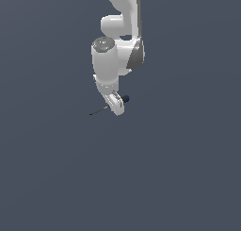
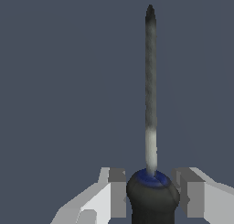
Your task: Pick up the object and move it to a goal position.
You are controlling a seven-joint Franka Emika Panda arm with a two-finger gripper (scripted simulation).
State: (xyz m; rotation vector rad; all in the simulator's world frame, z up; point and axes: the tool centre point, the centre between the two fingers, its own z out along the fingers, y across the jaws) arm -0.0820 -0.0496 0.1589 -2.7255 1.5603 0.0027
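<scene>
Arm: white Franka arm [image 1: 115, 55] reaches down from the top of the exterior view.
Tool: the tool [image 2: 151, 191] is clenched on the screwdriver's handle, one finger [image 2: 117, 191] on each side.
Screwdriver: the screwdriver [image 1: 100, 111] sits in the tool; black handle with a blue ring, its thin shaft pointing to the exterior view's left, slightly downward.
Containers: none in view.
Surroundings: plain dark grey-blue backdrop.

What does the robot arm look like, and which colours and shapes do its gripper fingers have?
The arm is glossy white with rounded, bulbous segments, a dark grey band at one joint and a grey circular cap with a bluish centre. No cables or lettering are visible. The gripper has white angular fingers ending in square grey pads.
</scene>
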